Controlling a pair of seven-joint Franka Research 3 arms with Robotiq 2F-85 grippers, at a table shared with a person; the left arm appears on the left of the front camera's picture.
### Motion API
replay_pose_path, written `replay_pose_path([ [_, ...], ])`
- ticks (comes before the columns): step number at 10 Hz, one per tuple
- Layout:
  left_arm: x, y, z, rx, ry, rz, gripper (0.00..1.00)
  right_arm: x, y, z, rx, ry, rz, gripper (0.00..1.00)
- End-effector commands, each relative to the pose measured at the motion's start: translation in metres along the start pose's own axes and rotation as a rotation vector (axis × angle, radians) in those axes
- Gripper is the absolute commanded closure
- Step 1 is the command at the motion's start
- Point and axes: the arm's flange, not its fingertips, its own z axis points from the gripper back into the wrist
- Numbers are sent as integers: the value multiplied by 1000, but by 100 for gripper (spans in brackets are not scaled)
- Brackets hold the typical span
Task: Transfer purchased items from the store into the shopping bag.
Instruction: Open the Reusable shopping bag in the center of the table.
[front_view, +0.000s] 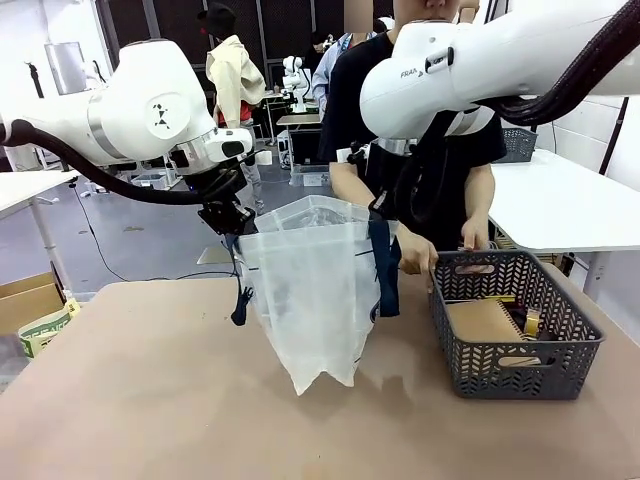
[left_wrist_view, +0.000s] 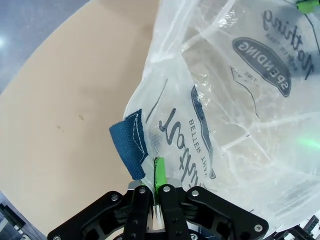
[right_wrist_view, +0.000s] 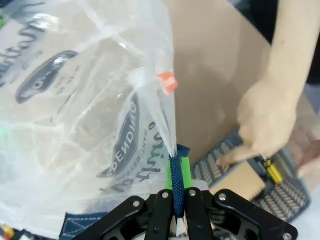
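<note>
Shut tight, the left gripper (left_wrist_view: 158, 186) pinches the shopping bag (left_wrist_view: 225, 115) by its rim; the right gripper (right_wrist_view: 176, 192) is closed on its navy strap (right_wrist_view: 176, 170). The bag hangs open between them over the worktop (front_view: 150, 380), printed "SPENDING" (left_wrist_view: 262, 62). Beyond, a person's hand (front_view: 418, 255) is at the grey basket (front_view: 515, 365).

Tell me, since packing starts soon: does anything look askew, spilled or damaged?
No visible spill or tear. The shopping bag hangs lopsided between the left gripper and right gripper, both jaws clamped on its edges, its bottom sagging to two skewed points.
</note>
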Motion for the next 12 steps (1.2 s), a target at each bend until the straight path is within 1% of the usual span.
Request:
replay_pose_path([
  [1, 3, -1, 0, 15, 16, 51, 100, 13, 9, 6, -65, 76, -82, 100],
  [2, 5, -3, -1, 30, 31, 96, 100, 13, 9, 6, -74, 99, -123, 100],
  [4, 2, -6, -4, 26, 27, 61, 100, 12, 9, 5, -69, 87, -115, 100],
  [6, 1, -6, -5, 19, 24, 42, 100, 9, 10, 5, -47, 63, -70, 100],
  [7, 1, -6, -5, 16, 27, 23, 100, 7, 13, 6, -51, 69, -103, 100],
  [8, 2, -9, -5, 9, 13, 60, 100, 7, 13, 6, -51, 69, -103, 100],
  [12, 2, -9, -5, 9, 13, 60, 100, 7, 13, 6, -51, 69, -103, 100],
])
